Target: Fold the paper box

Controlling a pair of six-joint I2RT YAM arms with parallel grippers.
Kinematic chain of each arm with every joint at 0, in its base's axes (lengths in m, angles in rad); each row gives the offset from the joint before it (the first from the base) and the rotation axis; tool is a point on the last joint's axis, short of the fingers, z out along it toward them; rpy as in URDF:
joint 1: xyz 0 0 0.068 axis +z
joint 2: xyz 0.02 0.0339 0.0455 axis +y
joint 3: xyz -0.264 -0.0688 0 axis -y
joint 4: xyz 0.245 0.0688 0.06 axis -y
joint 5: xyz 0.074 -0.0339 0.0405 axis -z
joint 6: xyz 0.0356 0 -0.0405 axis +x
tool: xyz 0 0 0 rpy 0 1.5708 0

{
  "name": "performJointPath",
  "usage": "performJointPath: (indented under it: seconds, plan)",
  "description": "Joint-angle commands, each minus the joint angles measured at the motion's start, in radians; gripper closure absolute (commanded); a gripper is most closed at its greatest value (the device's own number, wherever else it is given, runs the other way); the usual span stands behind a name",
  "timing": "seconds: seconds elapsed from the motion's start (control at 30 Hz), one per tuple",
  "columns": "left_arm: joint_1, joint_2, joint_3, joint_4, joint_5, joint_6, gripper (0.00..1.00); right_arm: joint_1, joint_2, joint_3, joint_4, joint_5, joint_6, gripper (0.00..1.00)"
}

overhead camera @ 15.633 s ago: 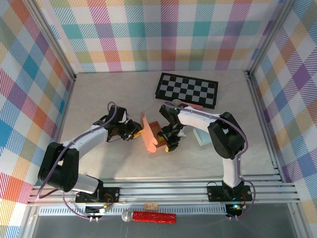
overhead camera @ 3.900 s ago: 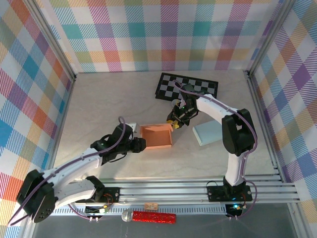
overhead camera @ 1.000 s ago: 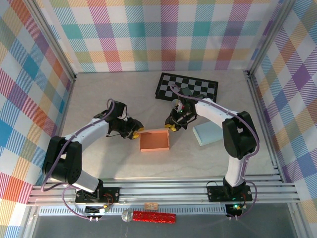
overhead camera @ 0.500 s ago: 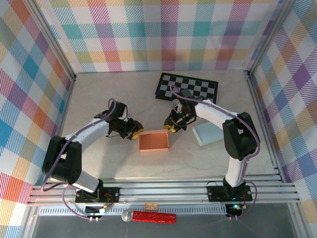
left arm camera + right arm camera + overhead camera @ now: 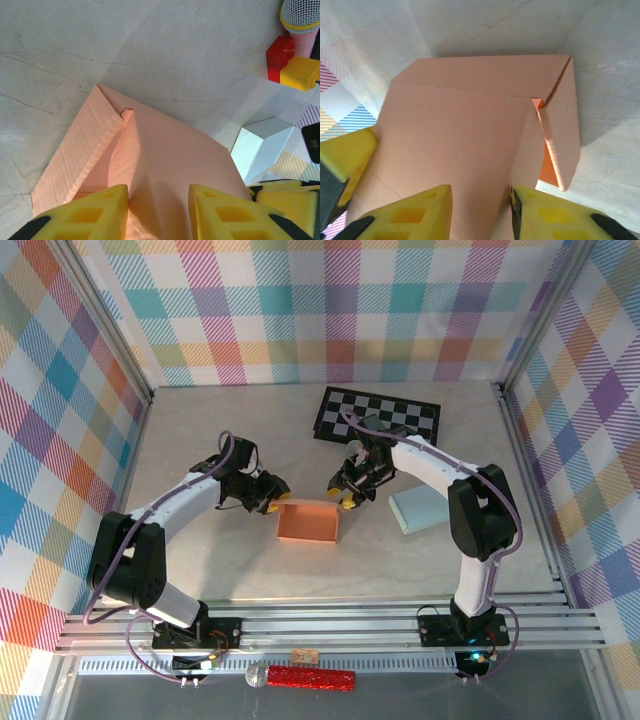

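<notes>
The orange paper box (image 5: pixel 307 524) sits open-topped in the middle of the table, walls raised. My left gripper (image 5: pixel 272 504) is at its upper left corner and my right gripper (image 5: pixel 346 499) at its upper right corner. In the left wrist view the yellow fingers (image 5: pixel 100 210) stand apart over the box's panel (image 5: pixel 165 155), the left gripper (image 5: pixel 157 191) open with a crease running up beside the left finger. In the right wrist view the right gripper (image 5: pixel 481 191) is open over the box (image 5: pixel 460 125), a raised wall edge close against the right finger (image 5: pixel 545 210).
A chessboard (image 5: pixel 378 420) lies at the back behind the right arm. A pale blue block (image 5: pixel 420 508) rests right of the box. A microphone head (image 5: pixel 300 20) and red and yellow bricks (image 5: pixel 287 62) lie beyond the box. Checked walls enclose the table.
The right gripper's jaws have narrowed. The box has slid slightly left and skewed a little. The left gripper has crept up toward the box's corner.
</notes>
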Motion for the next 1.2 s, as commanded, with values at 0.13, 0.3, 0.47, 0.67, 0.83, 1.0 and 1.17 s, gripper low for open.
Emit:
performJointPath:
  seconds: [0.13, 0.3, 0.47, 0.67, 0.83, 1.0, 1.17]
  plan:
    - [-0.016, 0.013, 0.011, -0.006, 0.029, 0.0, 0.66, 0.012, 0.023, -0.004, 0.016, -0.071, 0.024, 0.65]
    - [-0.016, 0.016, 0.006, -0.013, 0.033, 0.017, 0.68, 0.012, 0.025, -0.004, 0.063, -0.077, 0.057, 0.71]
    - [-0.015, 0.01, -0.007, -0.044, 0.017, 0.057, 0.71, 0.012, 0.023, -0.01, 0.087, -0.063, 0.052, 0.76]
    - [-0.016, -0.003, -0.025, -0.045, 0.005, 0.08, 0.72, 0.016, 0.016, -0.03, 0.076, -0.023, 0.001, 0.79]
    - [-0.026, 0.001, 0.0, -0.101, -0.019, 0.143, 0.72, 0.024, 0.001, -0.055, 0.052, 0.03, -0.069, 0.79]
    - [-0.042, 0.01, 0.024, -0.177, -0.066, 0.21, 0.71, 0.029, -0.011, -0.078, 0.046, 0.071, -0.108, 0.8]
    - [-0.049, 0.017, 0.02, -0.201, -0.101, 0.234, 0.66, 0.033, -0.01, -0.092, 0.04, 0.088, -0.128, 0.8]
